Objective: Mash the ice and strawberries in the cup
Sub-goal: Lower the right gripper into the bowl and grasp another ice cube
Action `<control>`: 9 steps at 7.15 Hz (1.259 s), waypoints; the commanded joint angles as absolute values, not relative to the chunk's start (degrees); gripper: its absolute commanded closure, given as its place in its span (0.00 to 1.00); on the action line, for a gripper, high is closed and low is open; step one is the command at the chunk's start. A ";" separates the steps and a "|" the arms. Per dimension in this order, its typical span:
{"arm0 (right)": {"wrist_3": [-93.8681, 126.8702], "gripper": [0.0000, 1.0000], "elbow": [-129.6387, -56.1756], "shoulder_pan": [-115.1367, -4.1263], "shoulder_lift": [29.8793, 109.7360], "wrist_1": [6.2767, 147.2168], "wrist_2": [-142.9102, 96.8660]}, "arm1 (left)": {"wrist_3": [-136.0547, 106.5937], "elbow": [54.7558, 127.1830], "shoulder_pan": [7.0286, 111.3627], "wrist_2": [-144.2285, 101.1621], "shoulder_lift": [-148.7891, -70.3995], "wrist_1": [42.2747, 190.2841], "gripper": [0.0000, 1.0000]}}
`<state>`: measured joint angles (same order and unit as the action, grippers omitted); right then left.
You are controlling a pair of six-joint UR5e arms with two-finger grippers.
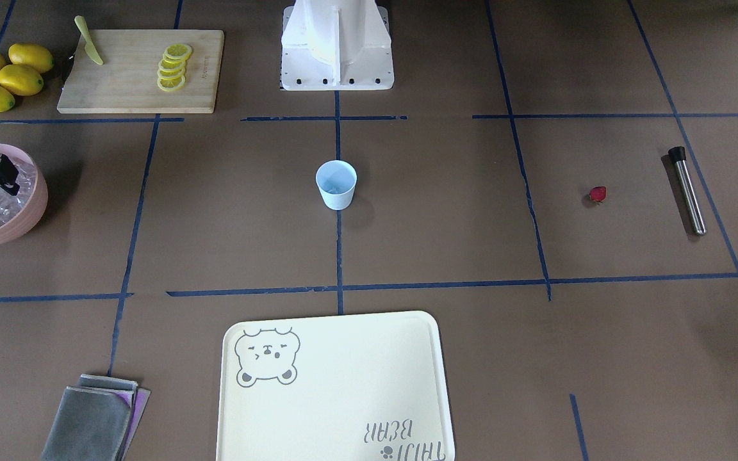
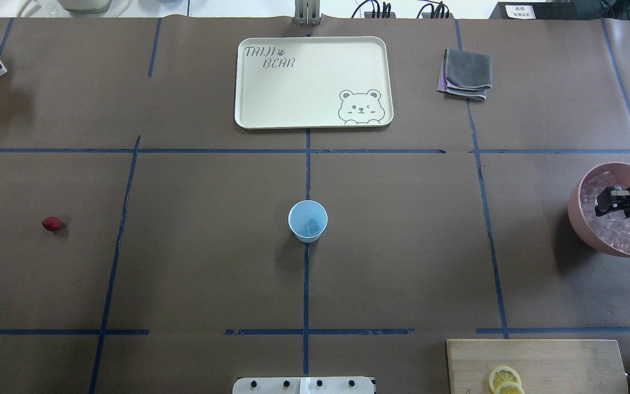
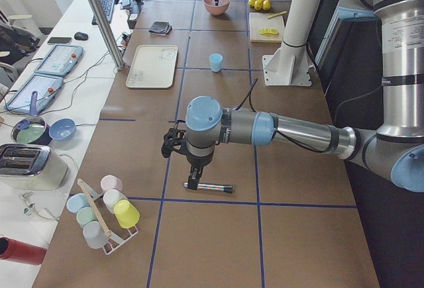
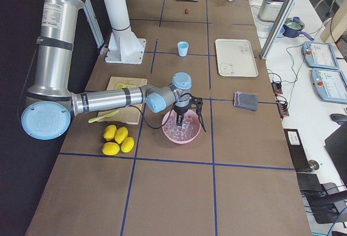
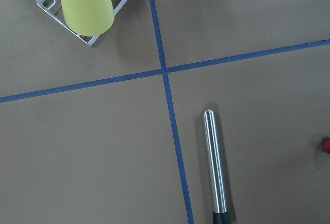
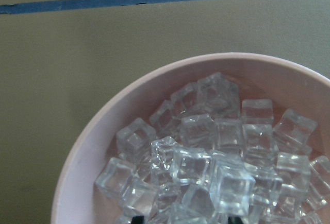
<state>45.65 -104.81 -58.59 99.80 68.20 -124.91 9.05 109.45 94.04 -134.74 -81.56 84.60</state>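
Note:
The pale blue cup [image 2: 308, 220] stands upright at the table's middle, also in the front view [image 1: 336, 184]; a faint clear cube shape shows at its bottom. The ice [image 6: 206, 162] fills a pink bowl [image 2: 577, 208]. My right gripper [image 2: 600, 207] hangs just over that ice, its jaws apart in the right wrist view [image 6: 185, 220]. The strawberry [image 2: 51, 223] lies alone on the table, also at the left wrist view's edge [image 5: 326, 144]. My left gripper [image 3: 197, 171] shows only in the left side view, above a steel muddler [image 5: 214, 167]; I cannot tell its state.
A cream bear tray [image 2: 304, 82] lies beyond the cup, folded cloths [image 2: 465, 74] beside it. A wooden board with lemon slices [image 1: 132, 70] and whole lemons [image 1: 7, 77] sit near the bowl. A rack of upturned cups [image 5: 85, 5] stands near the muddler.

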 commanded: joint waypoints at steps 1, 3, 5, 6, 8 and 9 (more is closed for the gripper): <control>45.62 0.42 -104.85 -58.62 99.84 68.20 -125.07 | 9.05 109.51 94.04 -134.74 -81.56 84.55 0.00; 45.70 0.42 -104.94 -58.71 100.11 68.20 -125.16 | 9.05 109.77 94.04 -134.74 -81.56 84.46 0.00; 45.62 0.95 -105.03 -58.80 100.37 68.20 -124.81 | 9.05 109.95 94.04 -134.74 -81.56 84.29 0.00; 45.62 1.00 -105.29 -58.80 100.46 68.29 -124.72 | 8.97 109.95 94.04 -134.74 -81.56 84.29 0.00; 45.62 1.00 -110.18 -59.41 102.37 69.08 -124.98 | 8.96 110.04 94.04 -134.74 -81.56 84.20 0.00; 45.53 1.00 -114.30 -60.20 103.96 71.34 -125.33 | 9.05 109.95 94.04 -134.74 -81.56 84.20 0.00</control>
<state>45.59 -109.88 -59.48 102.20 69.45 -124.99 8.99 109.99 94.04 -134.74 -81.56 84.21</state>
